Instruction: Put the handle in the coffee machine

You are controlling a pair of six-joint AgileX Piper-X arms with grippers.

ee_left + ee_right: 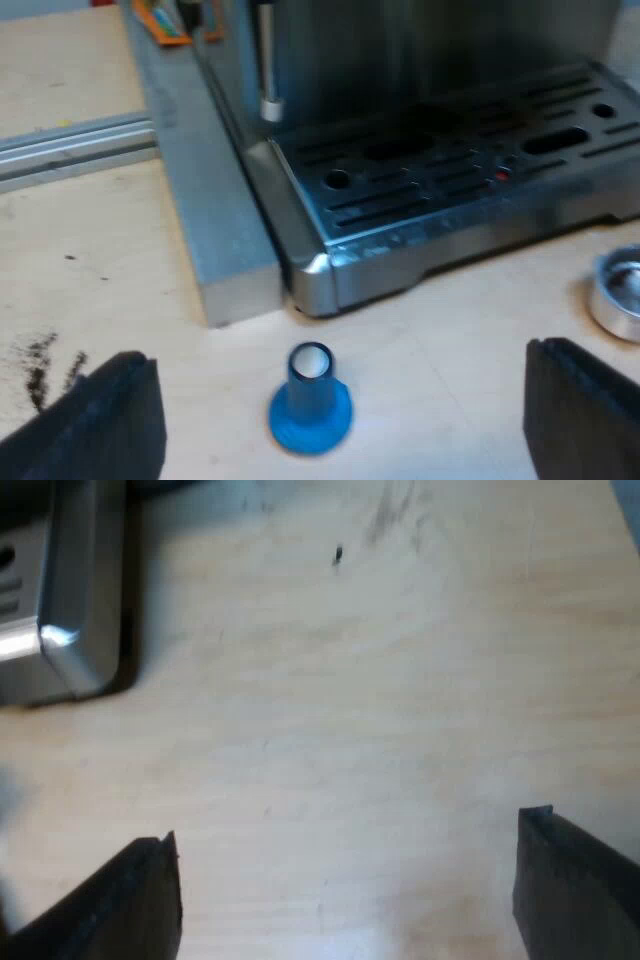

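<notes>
Left gripper [338,355] is spread wide, holding nothing, with the blue tamper [310,400] standing just ahead between its fingers. The metal holder [620,295] sits loose on the counter [120,270] just past 1 finger, beside the espresso machine [450,180]. Right gripper [350,828] is open too, near the machine's corner. Looks like the reaching step; next up, grabbing that holder.

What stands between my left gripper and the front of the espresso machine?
In the left wrist view, a blue tamper stands upright on the wooden table between the open left gripper and the espresso machine.
</notes>
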